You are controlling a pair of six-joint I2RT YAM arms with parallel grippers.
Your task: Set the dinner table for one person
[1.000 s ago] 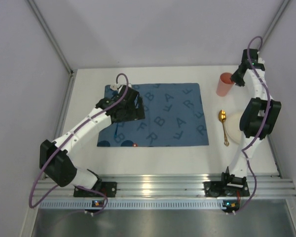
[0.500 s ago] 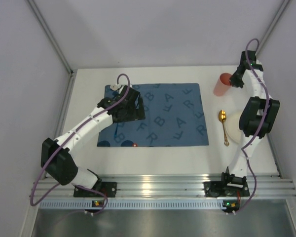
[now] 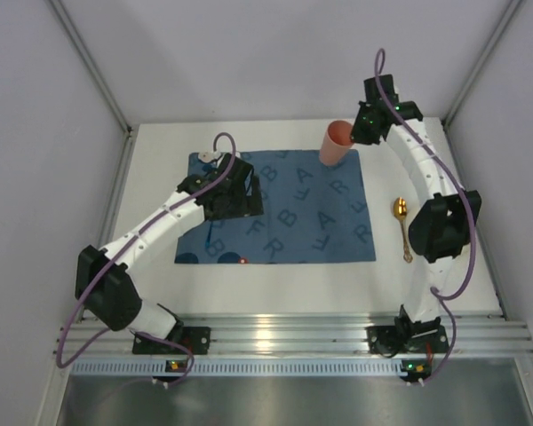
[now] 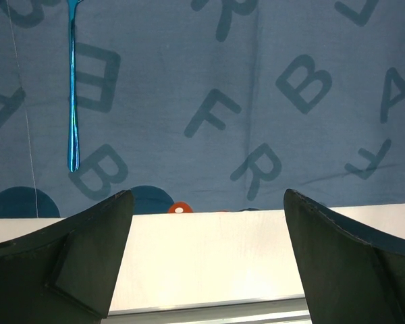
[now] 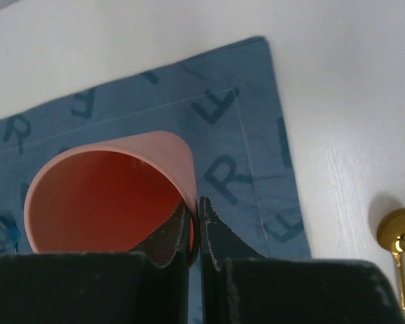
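The white dinner table (image 3: 275,288) carries a dark blue lettered placemat (image 3: 289,209). My right gripper (image 3: 354,135) is shut on the rim of a pink cup (image 3: 336,142), one finger inside and one outside, at the placemat's far right corner. In the right wrist view the cup (image 5: 101,196) sits just left of the gripper (image 5: 198,206). My left gripper (image 3: 235,191) is open and empty over the placemat's left part; in its wrist view the gripper (image 4: 208,202) frames bare table. A thin blue utensil (image 4: 72,94) lies on the mat (image 3: 210,232).
A gold spoon (image 3: 401,222) lies on the table right of the placemat, and shows at the right wrist view's edge (image 5: 399,233). A small orange mark (image 3: 242,260) sits at the placemat's near edge. Grey walls enclose the table; an aluminium rail (image 3: 284,333) runs along the front.
My right gripper has carried the pink cup left, from the table's far right side to the placemat's far right corner. The left arm has barely moved.
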